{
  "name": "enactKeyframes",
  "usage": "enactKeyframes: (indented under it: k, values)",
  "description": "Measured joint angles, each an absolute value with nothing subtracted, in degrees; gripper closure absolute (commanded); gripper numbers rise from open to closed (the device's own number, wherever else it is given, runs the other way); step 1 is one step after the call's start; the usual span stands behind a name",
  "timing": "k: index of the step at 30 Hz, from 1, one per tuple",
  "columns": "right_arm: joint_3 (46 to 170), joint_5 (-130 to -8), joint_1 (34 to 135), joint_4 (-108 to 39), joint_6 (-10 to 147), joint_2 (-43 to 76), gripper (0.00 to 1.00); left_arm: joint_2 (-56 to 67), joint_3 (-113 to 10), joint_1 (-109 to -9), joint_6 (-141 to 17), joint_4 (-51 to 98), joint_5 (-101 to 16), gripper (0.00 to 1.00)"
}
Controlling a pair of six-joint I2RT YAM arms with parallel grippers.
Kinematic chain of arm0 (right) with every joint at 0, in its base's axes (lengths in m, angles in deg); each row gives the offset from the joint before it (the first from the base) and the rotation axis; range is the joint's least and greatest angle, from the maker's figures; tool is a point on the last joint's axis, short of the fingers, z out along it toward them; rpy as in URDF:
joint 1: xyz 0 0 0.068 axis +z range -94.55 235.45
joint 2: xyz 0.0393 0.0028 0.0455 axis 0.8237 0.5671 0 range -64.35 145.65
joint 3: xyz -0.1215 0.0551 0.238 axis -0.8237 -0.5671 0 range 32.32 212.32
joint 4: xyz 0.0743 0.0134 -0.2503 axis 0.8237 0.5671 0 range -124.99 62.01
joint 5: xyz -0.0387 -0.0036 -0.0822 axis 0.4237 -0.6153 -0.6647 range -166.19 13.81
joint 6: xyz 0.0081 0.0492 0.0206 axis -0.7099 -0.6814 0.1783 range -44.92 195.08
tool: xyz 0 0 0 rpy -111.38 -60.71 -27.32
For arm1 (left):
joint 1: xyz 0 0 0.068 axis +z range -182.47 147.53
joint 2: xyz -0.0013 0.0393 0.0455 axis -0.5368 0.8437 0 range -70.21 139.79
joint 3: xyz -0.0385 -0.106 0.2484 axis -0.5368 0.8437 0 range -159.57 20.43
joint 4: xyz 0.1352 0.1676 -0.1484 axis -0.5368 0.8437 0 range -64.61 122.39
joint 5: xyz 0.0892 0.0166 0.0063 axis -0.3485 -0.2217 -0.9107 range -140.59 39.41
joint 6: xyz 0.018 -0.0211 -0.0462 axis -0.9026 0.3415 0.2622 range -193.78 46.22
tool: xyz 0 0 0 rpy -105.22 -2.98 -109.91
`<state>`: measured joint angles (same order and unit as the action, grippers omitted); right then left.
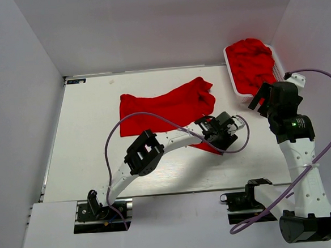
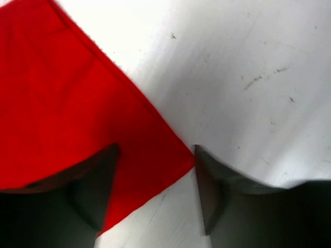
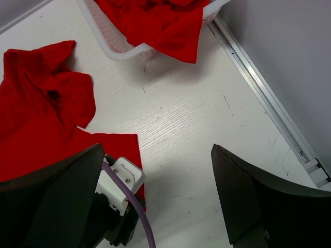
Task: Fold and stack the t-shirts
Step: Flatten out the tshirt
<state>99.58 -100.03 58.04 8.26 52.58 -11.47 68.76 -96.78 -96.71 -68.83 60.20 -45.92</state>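
Note:
One red t-shirt point(image 1: 164, 107) lies crumpled and partly spread on the white table point(image 1: 94, 163). My left gripper point(image 1: 226, 134) is low over the shirt's near right corner. In the left wrist view the gripper point(image 2: 152, 194) is open, and the red corner point(image 2: 103, 113) lies flat between the fingers point(image 2: 209, 191). My right gripper point(image 1: 259, 101) hangs open and empty above the table beside the basket. In the right wrist view point(image 3: 155, 196) it looks down on bare table and the same shirt point(image 3: 41, 103). More red t-shirts point(image 1: 252, 61) fill the basket.
The white slotted basket point(image 1: 232, 82) stands at the back right corner; it also shows in the right wrist view point(image 3: 119, 49), with a shirt point(image 3: 165, 26) draping over its rim. The left arm's wrist and purple cable point(image 3: 121, 181) lie under my right gripper. A metal rail point(image 3: 258, 88) edges the table on the right.

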Motion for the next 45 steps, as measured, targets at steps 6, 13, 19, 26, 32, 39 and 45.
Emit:
enactKeyframes:
  k: [6,13,19,26,32,39,45]
  values:
    - [98.9,-99.9,58.0,8.2,52.8,-11.4,0.1,68.5,-95.5,-96.8,-68.8,59.0,-48.9,1.0]
    - [98.8,-99.9,58.1,8.2,53.0,-11.4,0.1,62.3,-84.5,-97.3,-67.7,54.6,-53.6,1.0]
    - [97.2,-99.1,58.1,7.5,53.8,-11.4,0.1,48.8,-65.6,-96.5,-64.4,54.1,-61.0,1.0]
    - [95.0,-94.9,58.1,5.1,57.3,-10.8,0.1,33.4,-57.6,-94.0,-62.7,52.0,-68.2,1.0]
    - [94.6,-92.7,58.2,4.0,59.0,-9.7,0.1,28.4,-54.1,-93.7,-61.6,50.2,-69.5,1.0]
    - [93.5,-85.0,59.3,1.9,62.2,-5.7,0.1,22.1,-49.3,-92.9,-59.3,51.9,-76.0,1.0]
    - [93.6,-80.0,60.8,-0.2,63.5,6.0,0.1,12.9,-49.9,-89.1,-58.7,51.0,-86.0,1.0]
